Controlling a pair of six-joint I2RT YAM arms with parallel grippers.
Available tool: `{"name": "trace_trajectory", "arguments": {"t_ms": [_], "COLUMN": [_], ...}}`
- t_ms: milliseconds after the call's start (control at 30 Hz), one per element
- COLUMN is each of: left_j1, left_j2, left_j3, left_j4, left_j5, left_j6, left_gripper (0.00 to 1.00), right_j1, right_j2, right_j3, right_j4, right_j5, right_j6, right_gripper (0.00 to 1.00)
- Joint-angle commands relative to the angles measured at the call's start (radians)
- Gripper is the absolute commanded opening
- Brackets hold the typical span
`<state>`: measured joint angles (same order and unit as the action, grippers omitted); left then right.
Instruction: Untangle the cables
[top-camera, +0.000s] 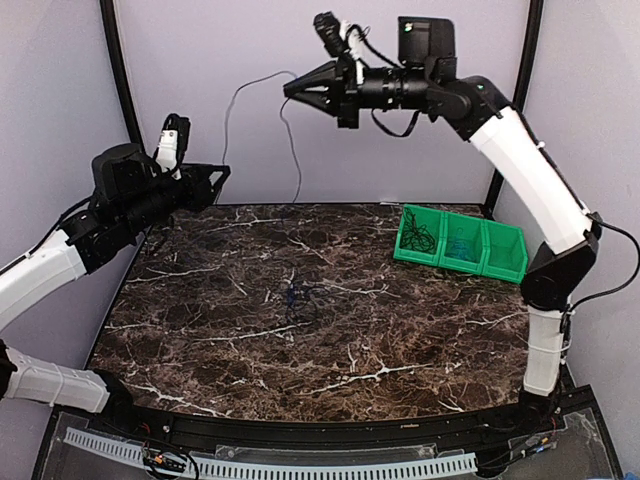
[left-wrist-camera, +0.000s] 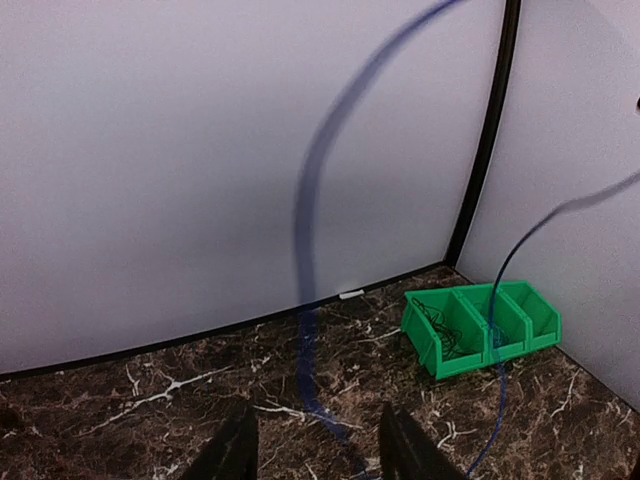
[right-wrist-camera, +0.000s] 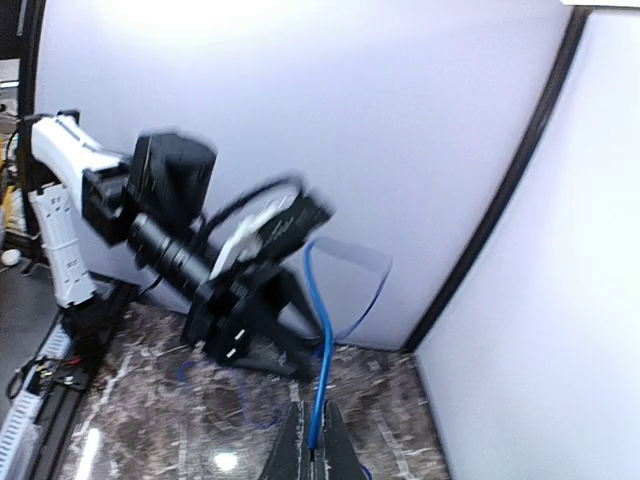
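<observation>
The right tool (top-camera: 292, 91) is pressed together on a blue cable (right-wrist-camera: 322, 340), high above the back of the table (top-camera: 200, 340). From that pinch the strand loops leftward and drops toward the left tool (left-wrist-camera: 315, 425), whose fingers stand spread with the blurred blue line passing between them, apparently ungripped. The strand's long axis therefore runs tool to tool, right-high to left-low, while the other cables (top-camera: 298, 298) lie clumped mid-table, well below both, the left tool being the lower.

Robot lab booth: white walls (top-camera: 200, 100), marble table (top-camera: 250, 360), green bins (top-camera: 505, 262).
</observation>
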<state>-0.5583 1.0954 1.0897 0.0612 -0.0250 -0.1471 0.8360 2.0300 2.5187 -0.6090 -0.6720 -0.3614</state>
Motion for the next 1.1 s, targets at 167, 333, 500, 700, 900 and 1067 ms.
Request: {"name": "trace_trajectory", "arguments": {"t_ms": [167, 333, 500, 700, 900, 1067], "left_j1": [0.002, 0.001, 0.001, -0.003, -0.005, -0.005], "left_j2": [0.13, 0.25, 0.38, 0.468, 0.491, 0.484], "left_j3": [-0.031, 0.001, 0.056, 0.044, 0.02, -0.027], "left_j4": [0.027, 0.062, 0.081, 0.19, 0.208, 0.252], "left_j5": [0.138, 0.165, 0.233, 0.307, 0.337, 0.33], "left_j6": [0.022, 0.042, 0.009, -0.123, -0.143, -0.136], "left_gripper": [0.55, 0.56, 0.55, 0.54, 0.54, 0.54], "right_j1": [-0.232, -0.366, -0.467, -0.574, -0.689, -0.823], "right_j2": [-0.15, -0.216, -0.27, -0.362, -0.479, -0.55], "right_j3": [0.103, 0.086, 0.067, -0.119, -0.396, -0.543], "right_j4": [-0.003, 0.011, 0.019, 0.022, 0.084, 0.125], "right_j5": [0.103, 0.1, 0.105, 0.158, 0.186, 0.176], "right_j6": [-0.071, -0.047, -0.039, -0.065, -0.062, -0.029], "right_gripper": [0.0, 0.0, 0.0, 0.0, 0.0, 0.0]}}
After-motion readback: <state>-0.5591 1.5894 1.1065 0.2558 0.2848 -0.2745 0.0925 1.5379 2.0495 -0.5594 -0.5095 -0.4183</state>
